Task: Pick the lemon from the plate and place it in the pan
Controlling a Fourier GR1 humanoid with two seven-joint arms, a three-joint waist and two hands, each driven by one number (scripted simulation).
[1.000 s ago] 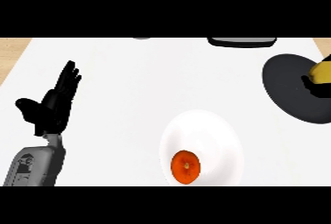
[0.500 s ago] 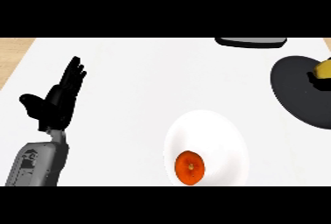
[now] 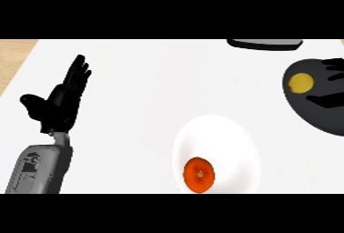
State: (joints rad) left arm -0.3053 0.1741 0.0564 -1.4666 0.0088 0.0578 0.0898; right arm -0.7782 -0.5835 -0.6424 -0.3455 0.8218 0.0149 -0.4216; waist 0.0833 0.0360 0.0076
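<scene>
Since half a second ago, your right hand [image 3: 331,86] has spread its fingers, and the lemon [image 3: 301,82] that it covered now shows plainly as a yellow disc inside the black pan [image 3: 310,113] at the right edge. You see the dark fingers [image 3: 334,66] just right of the lemon, straight and apart from it, over the pan's interior. Your left hand [image 3: 59,101] rests open at the left side of the white bench [image 3: 154,82], fingers pointing up, thumb out to the side, grey forearm below it. Near the lower middle sits the white plate [image 3: 222,141], with an orange fruit [image 3: 199,174] on its lower left part. A dark object [image 3: 263,43] lies at the top edge, cut off.
</scene>
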